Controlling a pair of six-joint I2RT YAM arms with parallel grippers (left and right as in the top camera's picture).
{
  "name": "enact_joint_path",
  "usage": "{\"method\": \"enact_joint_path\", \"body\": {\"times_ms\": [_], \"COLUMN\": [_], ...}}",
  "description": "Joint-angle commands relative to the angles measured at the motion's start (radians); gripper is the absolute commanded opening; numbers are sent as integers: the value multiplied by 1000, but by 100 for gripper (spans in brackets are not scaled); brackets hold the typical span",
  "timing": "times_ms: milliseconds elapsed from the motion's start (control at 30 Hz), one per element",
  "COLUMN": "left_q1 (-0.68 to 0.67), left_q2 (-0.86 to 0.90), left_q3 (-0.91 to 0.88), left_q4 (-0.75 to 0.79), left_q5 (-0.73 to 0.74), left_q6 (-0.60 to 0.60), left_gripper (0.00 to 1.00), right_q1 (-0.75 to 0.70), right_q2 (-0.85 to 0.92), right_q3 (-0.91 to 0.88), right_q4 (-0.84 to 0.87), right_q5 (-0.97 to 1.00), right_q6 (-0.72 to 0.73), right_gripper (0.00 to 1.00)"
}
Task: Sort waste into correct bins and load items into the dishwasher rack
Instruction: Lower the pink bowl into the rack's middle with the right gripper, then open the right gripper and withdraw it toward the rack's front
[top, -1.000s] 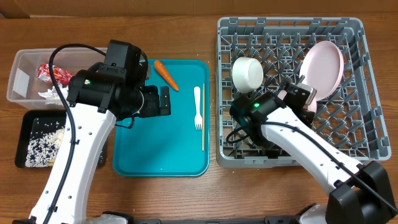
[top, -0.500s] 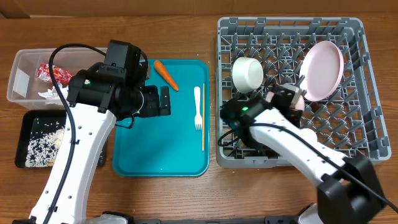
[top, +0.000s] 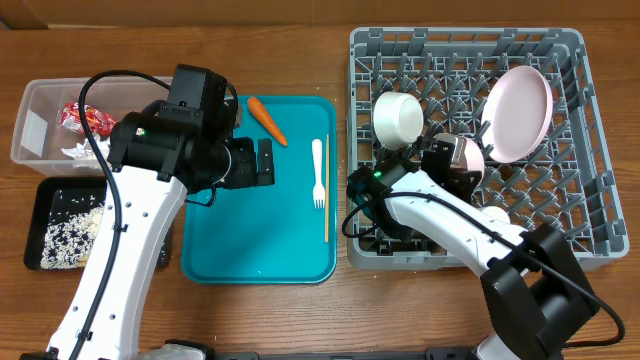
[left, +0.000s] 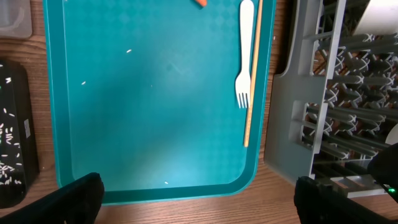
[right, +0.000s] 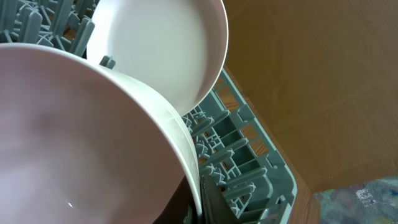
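My right gripper (top: 445, 158) is shut on the rim of a pale-pink bowl (top: 468, 158) over the middle of the grey dishwasher rack (top: 570, 215). In the right wrist view the fingers (right: 200, 200) pinch the bowl's rim (right: 74, 137), with the pale-pink plate (right: 155, 50) just behind it. The plate (top: 518, 112) stands upright in the rack, and a white cup (top: 398, 117) lies at the rack's left. My left gripper (left: 205, 208) is open and empty over the teal tray (left: 155, 124). A white fork (top: 318, 172), a chopstick (top: 326, 195) and a carrot (top: 266, 119) lie on that tray.
The clear tub (top: 35, 105) at the far left holds the red wrapper (top: 85, 117) and the white napkin (top: 75, 150). The black tray (top: 38, 205) below it holds rice. A few grains lie on the teal tray. The rack's wall (left: 292, 124) stands right of the tray.
My right gripper has carried the bowl leftward across the rack, away from the plate. The left arm has not moved.
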Motion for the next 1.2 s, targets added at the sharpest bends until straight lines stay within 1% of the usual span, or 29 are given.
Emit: {"method": "enact_joint_path", "body": {"times_ms": [0, 100, 333, 900, 1167], "left_q1": [1, 1, 1, 1, 1], "left_q2": [-10, -10, -10, -10, -10], "left_q3": [18, 18, 18, 18, 18], "left_q4": [5, 5, 5, 5, 5], "left_q5": [-7, -7, -7, -6, -7], "left_q6": [15, 15, 15, 15, 15], "left_gripper": [100, 100, 100, 100, 100], "right_q1": [5, 14, 83, 99, 161], "right_q2": [27, 27, 27, 28, 28], "right_q3": [-4, -4, -4, -4, -3], "right_q4": [2, -7, -8, -15, -62], "right_q5": [-69, -73, -55, -61, -56], "right_q6": [-6, -8, -31, -60, -60], "right_gripper": [4, 4, 4, 4, 16]}}
